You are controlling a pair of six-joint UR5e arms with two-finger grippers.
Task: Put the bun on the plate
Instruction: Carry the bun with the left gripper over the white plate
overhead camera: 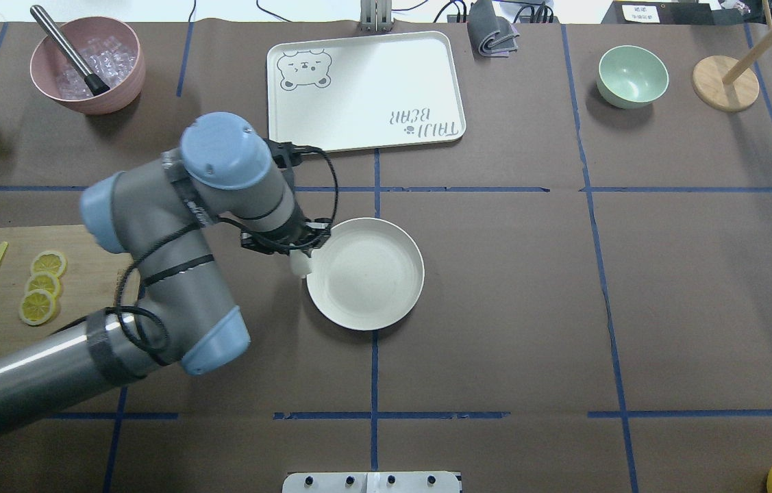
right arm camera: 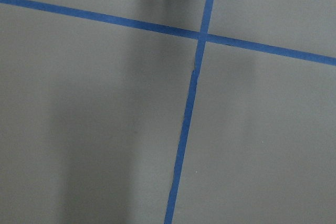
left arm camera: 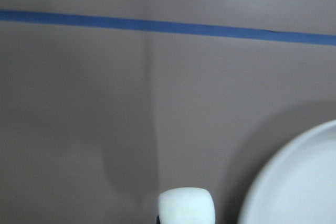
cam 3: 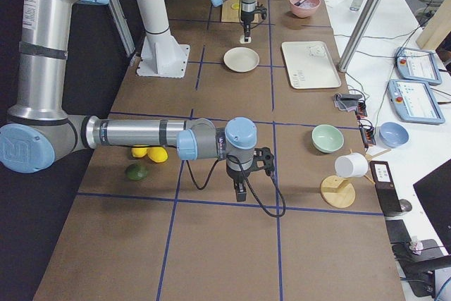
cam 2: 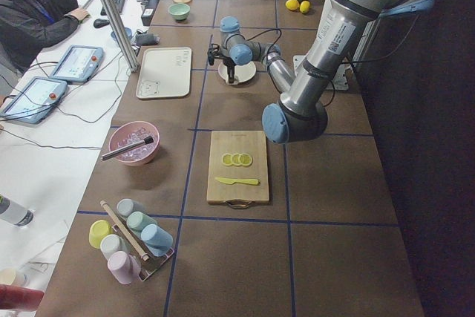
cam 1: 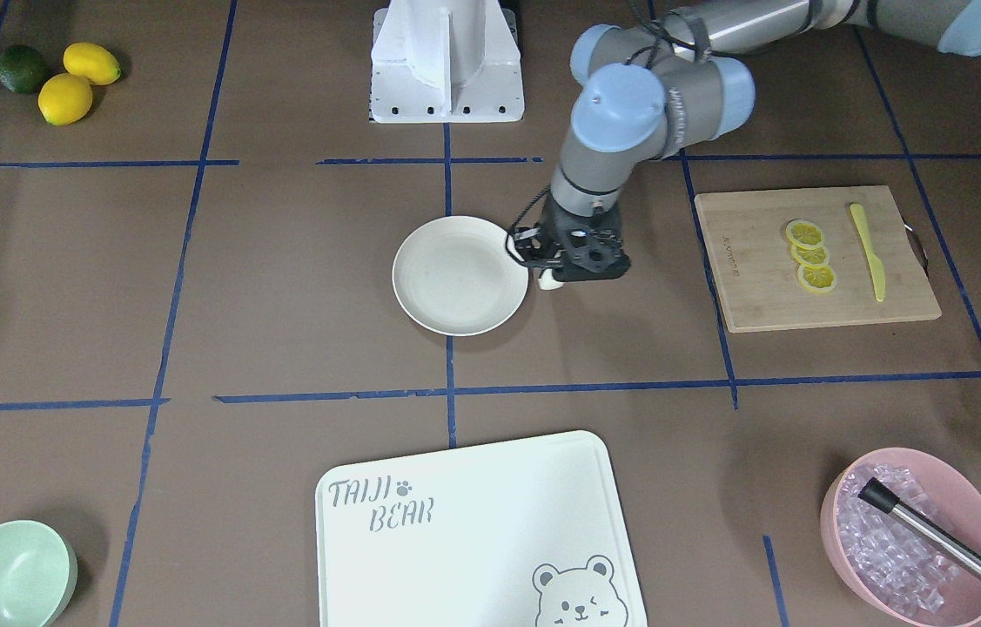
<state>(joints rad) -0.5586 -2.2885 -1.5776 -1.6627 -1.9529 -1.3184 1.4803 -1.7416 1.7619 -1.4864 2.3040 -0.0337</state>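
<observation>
Matt cream plate (overhead camera: 365,274); smooth white bun (overhead camera: 299,263).

The left arm (overhead camera: 50,370) comes in from the lower left of the overhead view, folds at the elbow and reaches toward the middle of the frame. Its wrist (overhead camera: 228,164) is turned so the left end effector (overhead camera: 299,256) points straight down, fingers clamped on the bun (overhead camera: 300,266). In the right-side view the right arm (cam 3: 134,134) stretches level across mid-frame, and the right end effector (cam 3: 240,192) hangs downward; its finger spacing cannot be judged.
</observation>
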